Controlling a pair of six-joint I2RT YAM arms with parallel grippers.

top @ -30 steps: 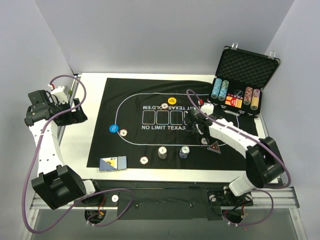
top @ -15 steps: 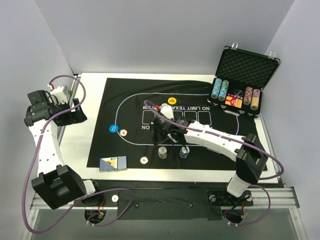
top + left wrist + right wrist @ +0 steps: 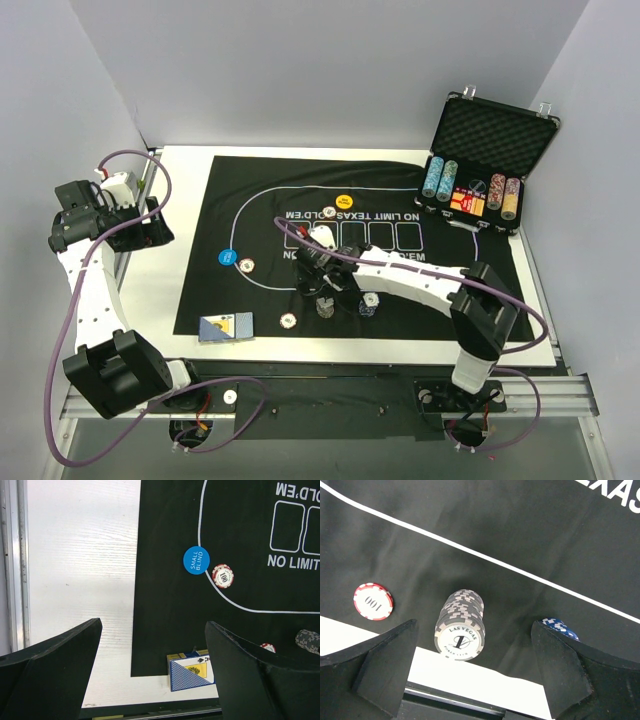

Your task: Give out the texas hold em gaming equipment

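My right gripper [image 3: 320, 283] [image 3: 473, 626] is open and empty, hovering just above a grey stack of poker chips [image 3: 324, 305] [image 3: 461, 630] near the front of the mat. A blue chip stack [image 3: 370, 302] [image 3: 560, 627] stands to its right. Single red "100" chips [image 3: 288, 320] [image 3: 373, 601] lie on the mat, one [image 3: 246, 265] [image 3: 223, 576] beside the blue disc [image 3: 228, 257] [image 3: 196, 560]. The yellow disc [image 3: 344, 200] lies farther back. Blue-backed cards [image 3: 225, 327] [image 3: 192, 672] lie at the front left. My left gripper [image 3: 150, 225] [image 3: 154, 625] is open, high at the left. The red triangle marker is hidden.
The black mat [image 3: 250, 190] covers the white table [image 3: 180, 200]. An open black case [image 3: 495, 130] with tall chip columns [image 3: 440, 178] stands at the back right. My right arm [image 3: 420, 283] stretches across the middle of the mat.
My right arm has swung from the mat's right side to the left, and its gripper now hangs over the grey chip stack. The arm now covers the red triangle. The left arm has not moved.
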